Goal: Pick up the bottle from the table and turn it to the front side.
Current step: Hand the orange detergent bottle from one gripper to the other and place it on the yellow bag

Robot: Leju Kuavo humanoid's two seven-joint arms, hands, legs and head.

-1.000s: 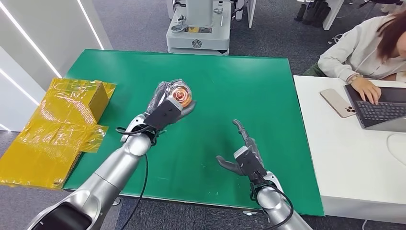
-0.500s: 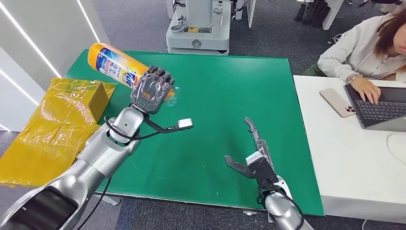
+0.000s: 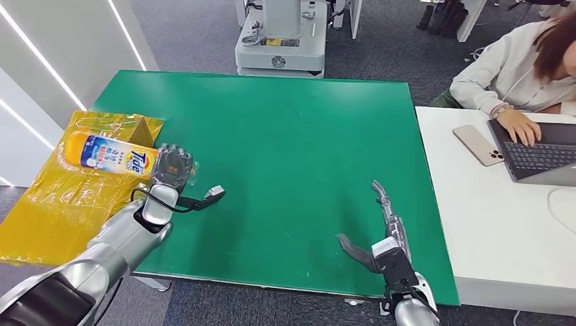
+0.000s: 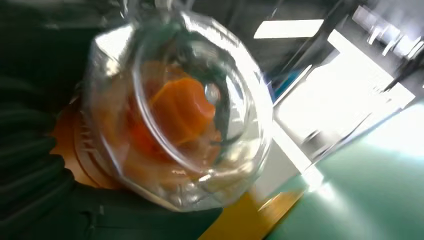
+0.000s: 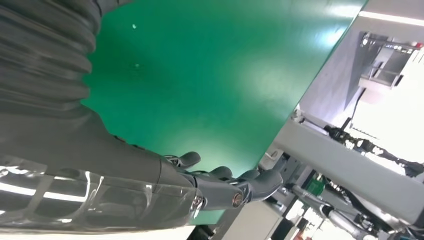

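The left hand (image 3: 171, 165) holds the detergent bottle (image 3: 109, 155) clear of the green surface (image 3: 299, 149), over its left part and above the yellow wrapped cardboard (image 3: 68, 204). The fingers (image 3: 175, 151) are clamped round the neck end, and the bottle lies roughly level with its base pointing left and its printed label facing up toward the head camera. From the left wrist, the clear cap (image 4: 180, 105) with the orange spout (image 4: 181, 107) inside sits right against the palm.

The right hand (image 3: 380, 238) hovers over the near right of the surface, fingers apart and holding nothing.

The bottle looks like stiff, smooth plastic, probably slick, and if it is full its weight hangs well out from the grip, so it could swing or slip as the wrist rolls. A hold nearer the middle of the body would likely be steadier than one by the cap, which may pop or twist
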